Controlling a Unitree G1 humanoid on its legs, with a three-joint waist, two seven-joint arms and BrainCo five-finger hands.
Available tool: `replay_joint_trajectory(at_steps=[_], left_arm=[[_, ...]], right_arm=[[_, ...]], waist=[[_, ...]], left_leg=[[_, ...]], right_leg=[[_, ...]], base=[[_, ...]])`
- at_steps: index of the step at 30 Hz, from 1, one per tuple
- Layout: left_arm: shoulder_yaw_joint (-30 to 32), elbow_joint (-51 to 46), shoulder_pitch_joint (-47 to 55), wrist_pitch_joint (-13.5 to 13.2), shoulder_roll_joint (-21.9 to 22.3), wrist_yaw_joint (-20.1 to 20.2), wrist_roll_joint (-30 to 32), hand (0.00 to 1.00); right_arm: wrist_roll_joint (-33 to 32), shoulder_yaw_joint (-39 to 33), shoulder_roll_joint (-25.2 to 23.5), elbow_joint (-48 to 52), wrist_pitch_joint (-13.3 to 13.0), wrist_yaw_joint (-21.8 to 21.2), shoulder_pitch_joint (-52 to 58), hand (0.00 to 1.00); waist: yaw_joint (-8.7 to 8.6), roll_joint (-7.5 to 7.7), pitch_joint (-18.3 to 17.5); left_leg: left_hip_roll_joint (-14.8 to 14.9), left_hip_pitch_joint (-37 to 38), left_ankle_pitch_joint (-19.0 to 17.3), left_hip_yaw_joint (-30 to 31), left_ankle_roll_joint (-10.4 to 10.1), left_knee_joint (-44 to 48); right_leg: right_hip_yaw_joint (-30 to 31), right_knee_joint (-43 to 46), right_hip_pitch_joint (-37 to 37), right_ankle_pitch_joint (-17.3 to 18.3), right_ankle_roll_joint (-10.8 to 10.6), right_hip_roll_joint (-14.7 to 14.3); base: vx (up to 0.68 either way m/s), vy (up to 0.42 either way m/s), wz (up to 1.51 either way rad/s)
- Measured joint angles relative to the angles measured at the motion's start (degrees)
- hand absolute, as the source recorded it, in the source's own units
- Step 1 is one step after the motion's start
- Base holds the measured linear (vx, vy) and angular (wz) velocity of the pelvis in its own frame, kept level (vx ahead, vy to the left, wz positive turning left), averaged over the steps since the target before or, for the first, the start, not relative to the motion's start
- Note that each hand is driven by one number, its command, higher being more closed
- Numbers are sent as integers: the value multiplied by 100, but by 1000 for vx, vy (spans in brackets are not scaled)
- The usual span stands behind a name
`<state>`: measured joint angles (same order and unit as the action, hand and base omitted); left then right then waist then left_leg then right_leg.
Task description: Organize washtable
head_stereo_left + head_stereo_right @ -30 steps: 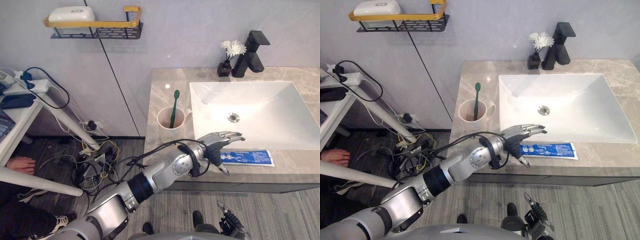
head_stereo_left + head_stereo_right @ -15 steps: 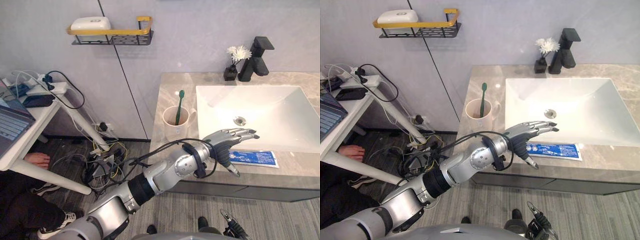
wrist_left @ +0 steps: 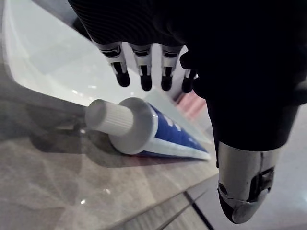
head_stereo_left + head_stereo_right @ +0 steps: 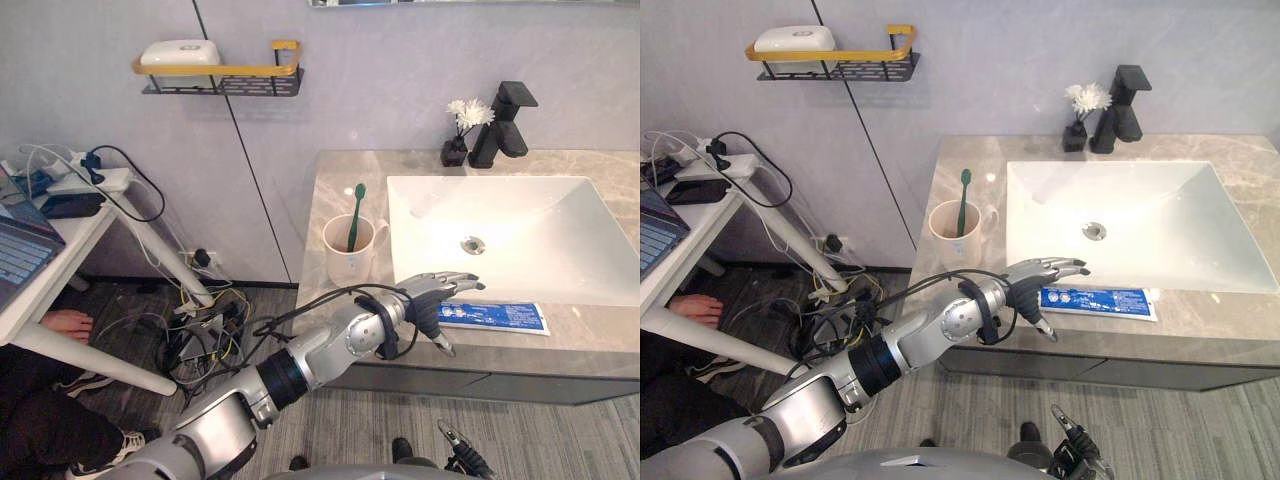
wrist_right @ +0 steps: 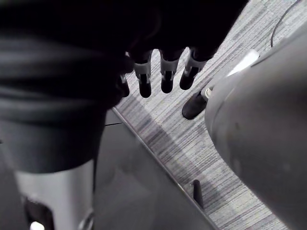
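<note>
The left hand (image 4: 431,297) is reaching in over the near edge of the tabletop (image 4: 330,185), just in front of the sink (image 4: 530,235), and it is hovering at the left end of the blue tube (image 4: 495,316). The tube is lying flat along that near strip of the tabletop, between the sink and the front edge, with its white cap (image 3: 109,117) pointing left toward the hand. The fingers (image 3: 144,76) are stretching out straight above the cap and the thumb (image 3: 244,182) is hanging well apart from them, so the hand is spread wide and gripping nothing; I cannot tell whether any fingertip is touching the tube. A cup (image 4: 345,262) is standing left of the sink, carrying a green toothbrush (image 4: 354,215) that is leaning upright in it. A black faucet (image 4: 503,122) and a small vase of white flowers (image 4: 466,112) are sitting at the far side. The right hand (image 5: 167,76) is hanging low over the floor, its fingers relaxed and holding nothing.
</note>
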<state>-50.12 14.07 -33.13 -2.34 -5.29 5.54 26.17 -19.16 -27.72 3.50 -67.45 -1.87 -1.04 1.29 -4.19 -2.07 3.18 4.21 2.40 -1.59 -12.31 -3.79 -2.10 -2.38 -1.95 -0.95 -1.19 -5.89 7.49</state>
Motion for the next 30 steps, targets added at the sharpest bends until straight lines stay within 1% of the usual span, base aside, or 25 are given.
replay_joint_trajectory(at_steps=[4, 9, 14, 18, 19, 22, 30], left_arm=[[4, 27, -1, -1, -10, -1, 0, 0], [10, 191, -1, 5, -10, -6, -1, 0], [10, 155, -28, 8, 55, -13, -1, 0], [10, 114, -63, 8, 96, -61, -2, 0], [10, 62, -64, 8, 101, -61, -2, 100], [10, -100, -81, 3, 125, -69, -2, 100], [-6, -101, -289, 4, 313, -106, -2, 100]], right_arm=[[0, -6, 0, 0, 0, 0, -32, 0], [0, -9, -3, 2, 0, 1, -90, 0], [0, 9, -27, -5, -1, 1, -132, 0], [0, 16, -22, -7, -2, 2, -132, 0], [0, 15, -22, -9, -2, 2, -120, 0], [0, 12, -19, -10, -2, 5, -80, 0], [-1, 3, -15, -17, -7, 15, -86, 0]], waist=[[-10, 5, 3], [-34, 26, 18], [-31, 61, 47], [-32, 60, 52], [-39, 58, 58], [-43, 53, 61], [-52, 36, 68]], left_leg=[[12, 3, 27, -19, -16, -73], [14, 12, 26, -33, -17, -103], [10, -11, 24, -67, -13, -94], [10, -35, 20, -122, -7, -71], [9, -39, 17, -125, -4, -60], [10, -60, 16, -124, -3, -42], [8, -139, 17, -113, -2, 4]], right_leg=[[-5, -150, 30, -72, 25, -25], [-19, -191, 43, -76, 26, -28], [29, -143, -17, -69, 21, -17], [113, -55, -103, -37, 3, -18], [136, -47, -107, -34, -1, -17], [150, 33, -158, 5, -13, -16], [151, 99, -247, 22, -18, -9]], base=[[15, -7, -1], [20, -3, 0], [-2, 5, -3], [-20, 3, -7], [-18, 3, -5], [0, 0, 0], [0, 0, 0]])
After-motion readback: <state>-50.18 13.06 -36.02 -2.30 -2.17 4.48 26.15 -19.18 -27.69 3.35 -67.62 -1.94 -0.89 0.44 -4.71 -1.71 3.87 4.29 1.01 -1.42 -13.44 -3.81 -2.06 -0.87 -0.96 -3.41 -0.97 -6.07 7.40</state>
